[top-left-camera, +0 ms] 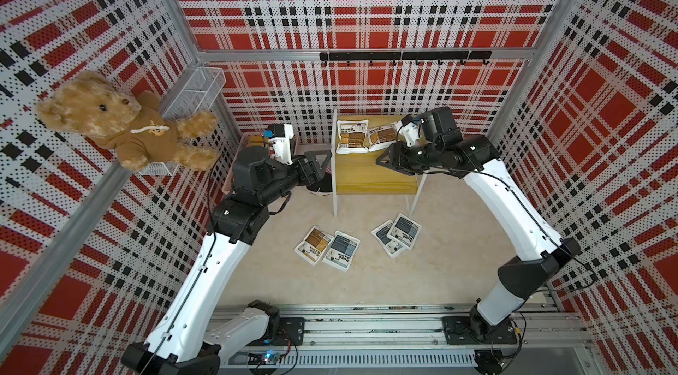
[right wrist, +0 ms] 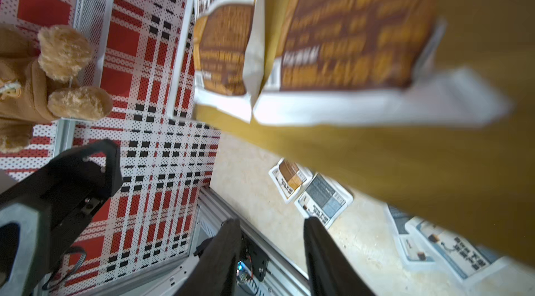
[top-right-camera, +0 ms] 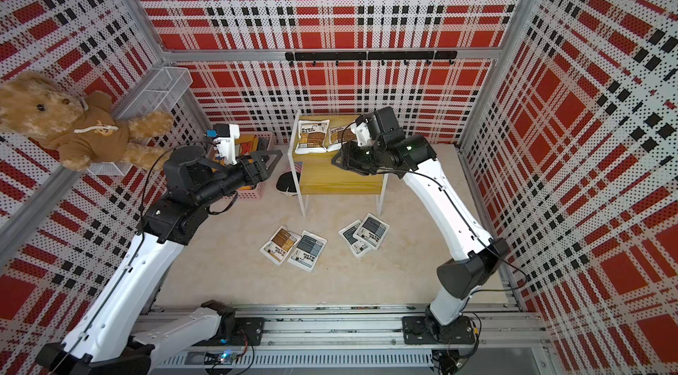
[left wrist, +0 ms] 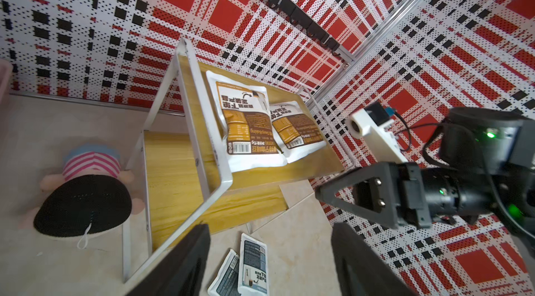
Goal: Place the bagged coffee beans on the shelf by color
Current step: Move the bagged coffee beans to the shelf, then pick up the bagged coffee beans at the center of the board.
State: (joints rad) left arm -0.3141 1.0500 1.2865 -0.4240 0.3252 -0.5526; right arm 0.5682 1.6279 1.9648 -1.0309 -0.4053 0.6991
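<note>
The shelf (top-left-camera: pixel 370 175) stands against the back wall. Two brown-panelled coffee bags (top-left-camera: pixel 352 136) (top-left-camera: pixel 381 136) lie side by side on its upper board, also visible in the left wrist view (left wrist: pixel 246 123) (left wrist: pixel 298 129). On the floor in front lie a brown bag (top-left-camera: pixel 313 244) and three grey bags (top-left-camera: pixel 341 250) (top-left-camera: pixel 385 243) (top-left-camera: pixel 403 230). My right gripper (top-left-camera: pixel 381 160) hovers just in front of the right shelf bag, jaws apart and empty (right wrist: pixel 272 230). My left gripper (top-left-camera: pixel 326 156) hangs open and empty at the shelf's left side (left wrist: pixel 269 239).
A plush doll with a black cap (left wrist: pixel 84 204) lies on the floor left of the shelf. A pink basket (top-right-camera: pixel 255 192) sits behind my left arm. A teddy bear (top-left-camera: pixel 121 123) and white wire basket (top-left-camera: pixel 198 90) hang on the left wall.
</note>
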